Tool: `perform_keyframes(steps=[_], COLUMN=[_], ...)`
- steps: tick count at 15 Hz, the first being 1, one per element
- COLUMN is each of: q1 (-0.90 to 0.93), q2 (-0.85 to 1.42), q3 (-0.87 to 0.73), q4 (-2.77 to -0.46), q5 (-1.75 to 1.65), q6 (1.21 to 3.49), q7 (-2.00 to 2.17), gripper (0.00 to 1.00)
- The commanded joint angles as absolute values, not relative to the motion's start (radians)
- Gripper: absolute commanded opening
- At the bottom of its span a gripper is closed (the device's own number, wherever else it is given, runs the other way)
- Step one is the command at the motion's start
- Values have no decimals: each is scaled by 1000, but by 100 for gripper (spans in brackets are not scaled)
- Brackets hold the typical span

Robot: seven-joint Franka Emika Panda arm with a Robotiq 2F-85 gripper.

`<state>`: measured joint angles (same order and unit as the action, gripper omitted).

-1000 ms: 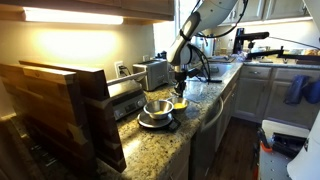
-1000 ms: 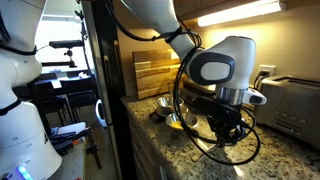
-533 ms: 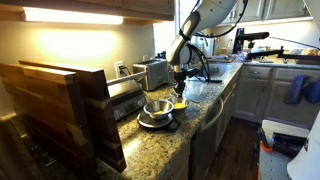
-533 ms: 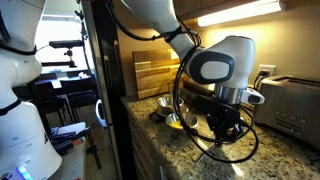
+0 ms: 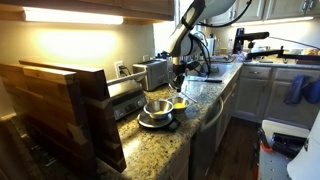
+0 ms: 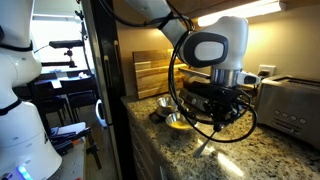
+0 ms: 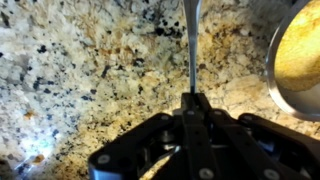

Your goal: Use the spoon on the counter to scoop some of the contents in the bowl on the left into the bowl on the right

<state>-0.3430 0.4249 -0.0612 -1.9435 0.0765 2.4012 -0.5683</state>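
Granite counter (image 7: 80,70); pincer (image 7: 193,98) clamped on spoon (image 7: 191,45); long axis straight out ahead

Spoon (image 7: 191,45) end beyond top edge

Your arm (image 6: 228,28) is white and glossy in both exterior views, built of thick rounded segments. In an exterior view, at the upper right of the frame, its big joint carries a dark grey round cap (image 6: 207,47) with a lighter centre. Black cables (image 6: 180,95) hang in wide loops below this joint, near the middle of the frame. At the bottom of the wrist view your jaws are matt black, with angular links and small round screw heads (image 7: 100,158) that shine a little.
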Motion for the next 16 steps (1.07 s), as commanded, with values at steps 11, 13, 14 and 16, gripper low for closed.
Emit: perform_keyframes(steps=[11,13,14,16], q1=[-380,-390,-388,-383], q2=[453,463,458,439], q3=[-93,-79,-73,-63], q4=[-1992,-2005,-2018,-2042], q5=[96,99,96,89], q6=[2553,2578,2592,2609], q7=[-570,-571,-571,-575], gripper=[7,7,32,38])
